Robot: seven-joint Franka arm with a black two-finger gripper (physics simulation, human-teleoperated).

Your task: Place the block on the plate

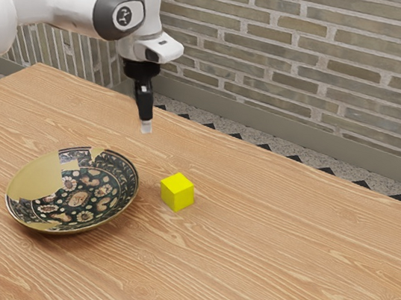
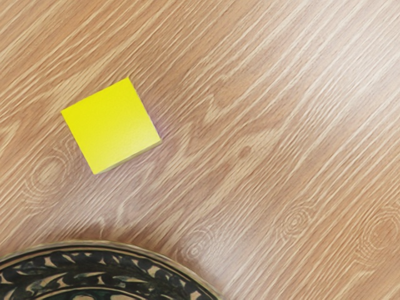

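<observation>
Approach stage, judged from the lie of things: the block (image 1: 177, 192) rests on the counter (image 1: 281, 268), ungrasped, just beside the plate (image 1: 134, 193) and apart from its rim, on the side toward the exterior view's right. The plate lies between the block and the counter's edges at the exterior view's left. Your hand (image 1: 146, 127) hangs above the counter, nearer than the block to the edge along the brick wall (image 1: 334, 64); whether it is released or clenched, you cannot tell from this side. The next move calls for you to centre the hand over the block, make sure it is open, turn it square to the block's faces, which sit aslant in the wrist view, and lower it straight. With the plate so near, a descent off centre could catch the rim or nudge the block.
</observation>
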